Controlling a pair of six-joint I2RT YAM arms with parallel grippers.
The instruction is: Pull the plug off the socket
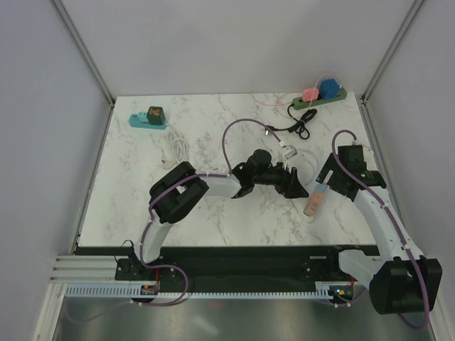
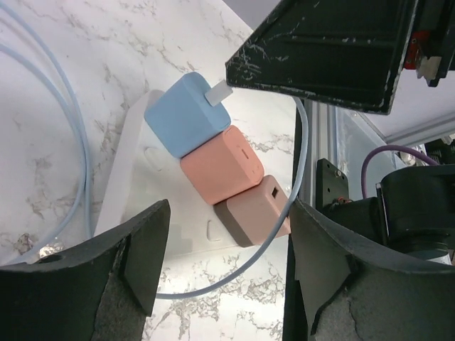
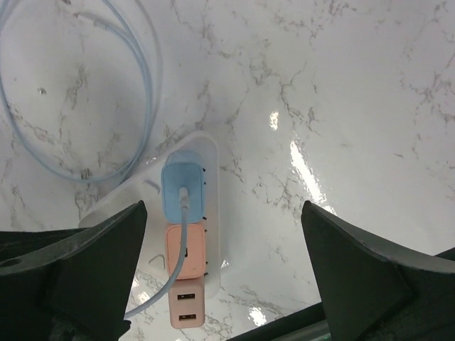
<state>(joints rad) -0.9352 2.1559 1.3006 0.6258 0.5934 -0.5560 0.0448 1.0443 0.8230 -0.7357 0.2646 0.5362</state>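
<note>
jaws open, left pair (image 2: 226, 213) short of plugs (image 2: 220, 160) — right pair (image 3: 222, 213) above strip (image 2: 130, 170)

Three strips are counted: a teal strip (image 1: 136, 121) at ten o'clock, a green strip (image 1: 300, 104) at two, a white strip (image 2: 131, 177) at four. Six plugs (image 2: 222, 165) are counted: three on the white, two on the green, one on the teal. Two claws are seen: left claw (image 2: 227, 213), right claw (image 3: 224, 209).

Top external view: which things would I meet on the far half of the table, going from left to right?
teal power strip with a green plug → white coiled cable → green power strip with pink and blue plugs. The black cable lies in front of the green strip, so it is left out.
</note>
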